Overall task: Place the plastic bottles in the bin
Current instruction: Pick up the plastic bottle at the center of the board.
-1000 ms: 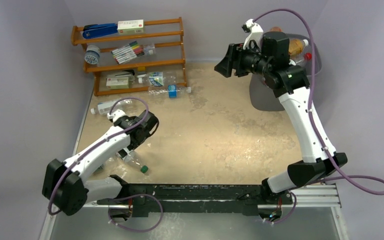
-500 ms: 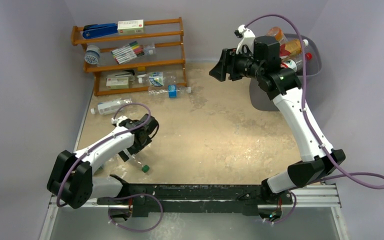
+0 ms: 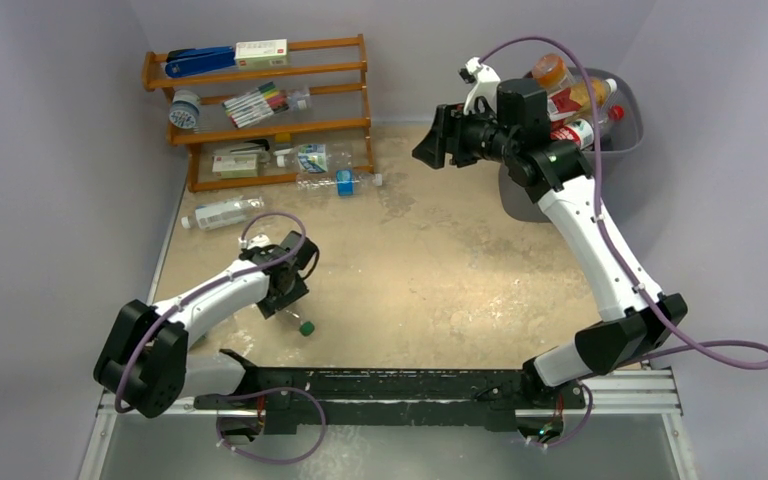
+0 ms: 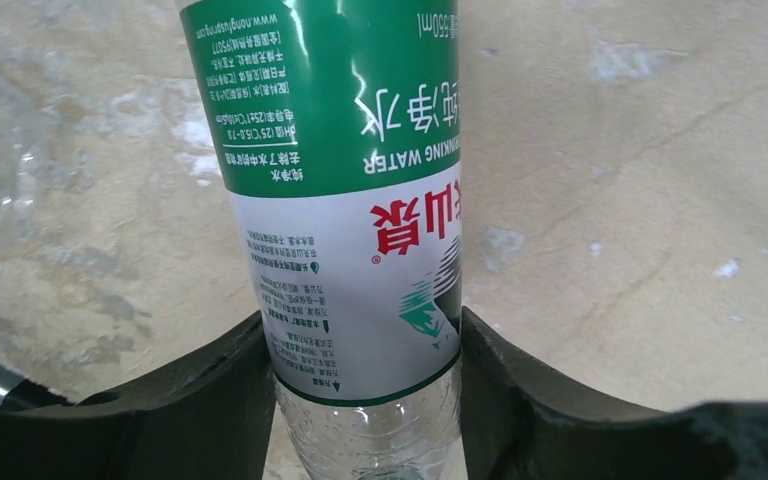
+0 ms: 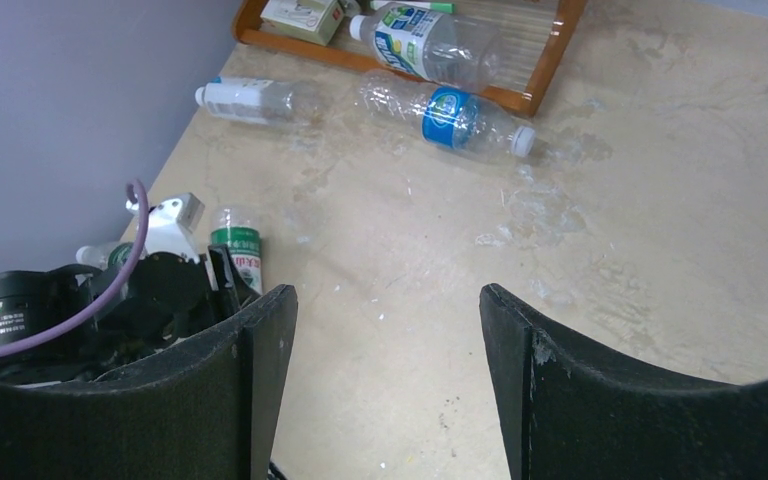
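Note:
My left gripper (image 4: 362, 322) is closing on a clear plastic bottle (image 4: 345, 200) with a green and white label, one finger on each side of its body. The top view shows that bottle low over the table's near left, its green cap (image 3: 306, 327) toward me. My right gripper (image 5: 385, 295) hangs open and empty in mid-air, left of the bin (image 3: 522, 200). The grey bin at the back right holds several bottles, one of them orange (image 3: 550, 72). Loose on the table lie a white-capped bottle (image 5: 255, 98) and a blue-labelled bottle (image 5: 455, 112). Another bottle (image 5: 425, 35) lies on the rack's bottom shelf.
A brown wooden shelf rack (image 3: 260, 72) stands at the back left with markers (image 3: 255, 103), a blue stapler (image 3: 198, 62) and small boxes. Purple walls close in the left, back and right sides. The arms' black base rail (image 3: 390, 385) runs along the near edge.
My left gripper has come down to the green-labelled bottle and started closing on it. My right arm has moved slightly left, uncovering more of the bottles in the bin.

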